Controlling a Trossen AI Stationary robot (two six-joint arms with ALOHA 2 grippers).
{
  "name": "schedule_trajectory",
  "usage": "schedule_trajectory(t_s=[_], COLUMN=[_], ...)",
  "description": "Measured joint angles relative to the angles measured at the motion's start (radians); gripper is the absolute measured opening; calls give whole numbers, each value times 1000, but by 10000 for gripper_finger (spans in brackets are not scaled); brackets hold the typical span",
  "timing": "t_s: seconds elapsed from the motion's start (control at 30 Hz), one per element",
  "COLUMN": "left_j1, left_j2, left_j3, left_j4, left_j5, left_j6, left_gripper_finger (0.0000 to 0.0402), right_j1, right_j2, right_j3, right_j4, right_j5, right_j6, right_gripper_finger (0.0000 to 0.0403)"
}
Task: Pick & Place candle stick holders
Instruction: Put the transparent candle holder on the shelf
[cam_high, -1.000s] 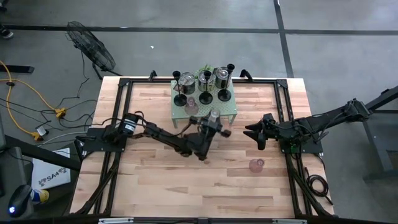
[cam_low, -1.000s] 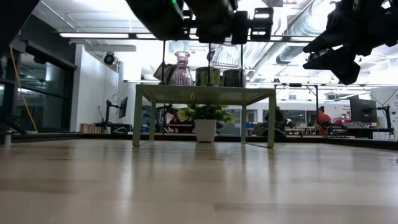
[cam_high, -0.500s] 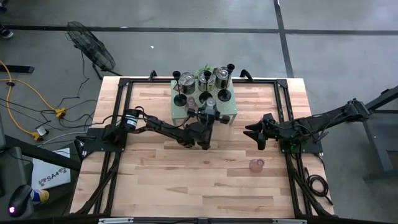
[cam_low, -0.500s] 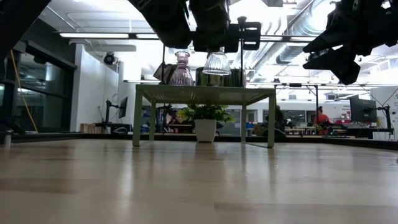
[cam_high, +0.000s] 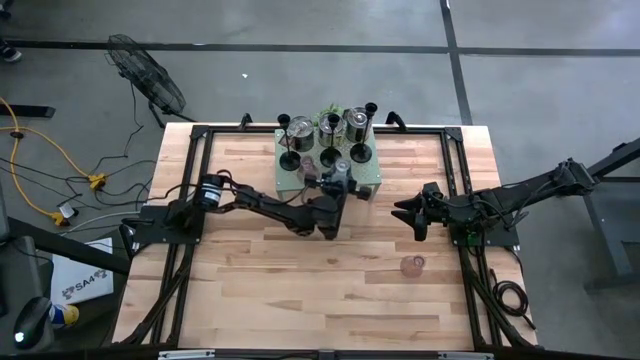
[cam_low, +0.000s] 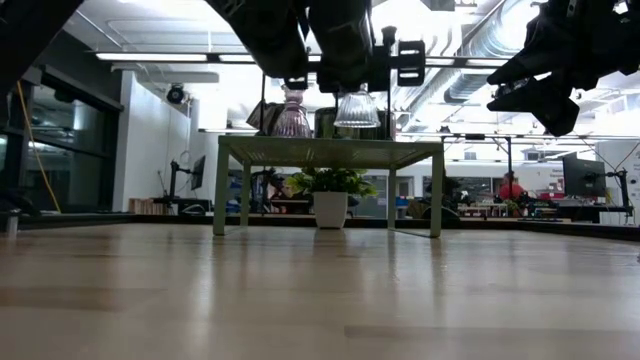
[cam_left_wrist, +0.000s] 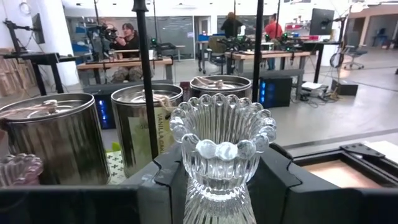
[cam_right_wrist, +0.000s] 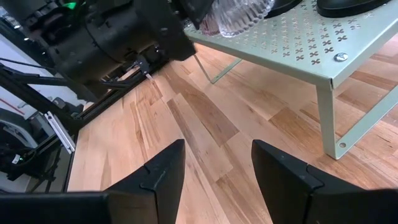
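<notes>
Nearest the front edge of the table (cam_high: 250, 290), a small pink glass holder (cam_high: 411, 265) is seen standing alone on the bare wood, on the right-hand side. Just beyond it, the right gripper (cam_high: 408, 212) is held above the table, well apart from the rack, its two fingers (cam_right_wrist: 163, 174) spread with nothing between them. Toward the middle, the left gripper (cam_high: 337, 186) is reached over the front edge of the pale green rack (cam_high: 371, 178), and a clear glass holder (cam_left_wrist: 221, 146) is grasped between its fingers at the stem; in the low view the clear glass holder (cam_low: 356, 107) is seen upright just above the rack top, whether touching it cannot be told. Just beside it on the rack, a second pink glass holder (cam_low: 292, 115) is placed. Farther back on the rack, three shiny silver cups (cam_left_wrist: 144, 127) are lined up, with black slim-stemmed holders (cam_high: 360, 152) set among them on round bases. Behind the rack, a leafy green plant (cam_low: 331, 183) is partly visible.
</notes>
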Motion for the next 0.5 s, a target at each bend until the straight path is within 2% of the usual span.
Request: schedule_trajectory(t_s=[0.5], left_j1=[30], left_j2=[-1], left_j3=[-1], left_j4=[-114], left_j5=[8], left_j6=[-102], left_gripper_finger=[121], right_j1=[0], right_j2=[0], right_j3=[0], right_j4=[0], right_j5=[0], right_j6=[0], right_gripper_finger=[178])
